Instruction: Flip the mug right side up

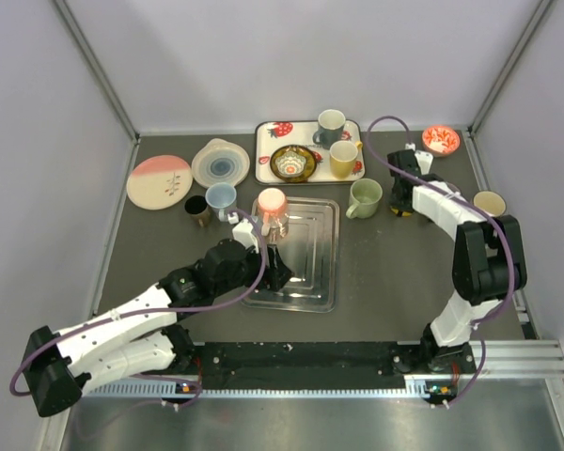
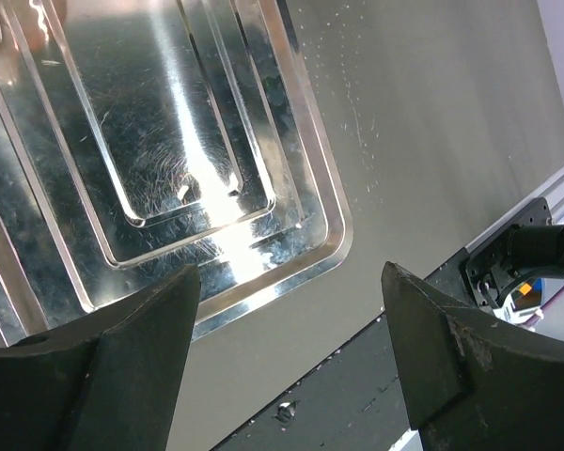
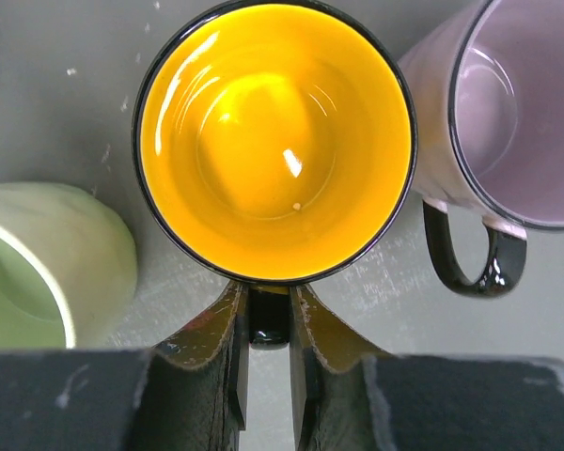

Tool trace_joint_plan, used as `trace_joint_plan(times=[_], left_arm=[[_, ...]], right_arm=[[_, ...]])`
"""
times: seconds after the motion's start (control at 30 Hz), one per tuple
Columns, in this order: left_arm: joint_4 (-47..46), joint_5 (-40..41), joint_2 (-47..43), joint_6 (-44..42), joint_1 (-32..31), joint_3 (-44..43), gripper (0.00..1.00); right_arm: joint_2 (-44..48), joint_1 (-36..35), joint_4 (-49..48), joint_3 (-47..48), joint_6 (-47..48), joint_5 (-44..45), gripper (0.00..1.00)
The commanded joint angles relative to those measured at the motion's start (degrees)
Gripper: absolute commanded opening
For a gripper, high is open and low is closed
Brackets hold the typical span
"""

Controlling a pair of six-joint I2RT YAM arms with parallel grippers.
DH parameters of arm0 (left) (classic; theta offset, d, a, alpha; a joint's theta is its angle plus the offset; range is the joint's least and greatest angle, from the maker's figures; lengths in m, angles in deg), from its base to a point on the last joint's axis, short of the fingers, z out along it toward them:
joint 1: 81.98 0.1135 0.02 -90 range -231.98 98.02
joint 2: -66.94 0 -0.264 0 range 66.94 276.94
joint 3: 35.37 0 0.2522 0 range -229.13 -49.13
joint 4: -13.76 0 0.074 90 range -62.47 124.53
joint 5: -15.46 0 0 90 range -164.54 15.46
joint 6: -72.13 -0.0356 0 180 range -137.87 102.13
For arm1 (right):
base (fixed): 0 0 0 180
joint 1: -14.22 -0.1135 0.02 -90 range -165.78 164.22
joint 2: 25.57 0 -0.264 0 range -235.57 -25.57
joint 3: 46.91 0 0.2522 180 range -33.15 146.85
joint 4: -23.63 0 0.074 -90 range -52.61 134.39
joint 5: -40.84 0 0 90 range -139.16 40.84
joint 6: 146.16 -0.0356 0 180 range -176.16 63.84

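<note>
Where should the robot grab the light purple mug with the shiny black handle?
Probably by the black loop handle, pinched from the near side in the right wrist view. The light purple mug stands upright with that handle pointing towards the camera, and the yellow-lined black mug stands close beside it.

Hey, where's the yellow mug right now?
Right wrist view: the yellow mug stands upright at the right hand, its handle between the fingers, flanked by the green mug and lilac mug, on the right side of the table.

Dark grey table [image 1: 395, 272], pale walls [image 1: 291, 56]
</note>
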Motion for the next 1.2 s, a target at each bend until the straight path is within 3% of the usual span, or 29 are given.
trace_joint_plan(times=[0.0,0.3,0.43,0.57,0.67,0.87,1.03,1.17], left_arm=[[-4.26,0.01,0.32,-0.62,-0.18,0.44,0.83],[-6.54,0.45,3.57,0.35,-0.18,-2.11,0.83],[-10.5,0.01,5.06,2.8,-0.18,-1.85,0.95],[-23.39,-3.59,5.16,8.06,-0.18,2.62,0.99],[-39.64,-6.66,5.24,13.24,-0.18,8.43,0.99],[-68.83,-14.38,14.79,20.72,-0.18,12.75,0.99],[-88.68,-16.78,23.69,26.62,-0.26,13.01,0.95],[-96.71,-16.6,29.66,28.82,-0.18,12.31,0.91]], right_arm=[[7.06,0.56,0.85,-2.48,-1.45,-0.76,0.0],[25.42,-0.84,4.63,-8.89,-1.44,-4.88,0.0],[35.0,-2.6,4.46,-11.88,-3.37,-10.58,0.0],[43.88,-3.65,-1.23,-17.31,-7.84,-24.35,0.0],[49.59,-4.27,-6.42,-21.18,-12.49,-35.95,0.0],[58.21,-6.81,-24.17,-28.31,-24.17,-50.65,0.0],[61.38,-9.01,-37.35,-33.15,-31.32,-54.54,0.0],[61.74,-10.16,-40.36,-34.38,-34.13,-55.42,0.0]])
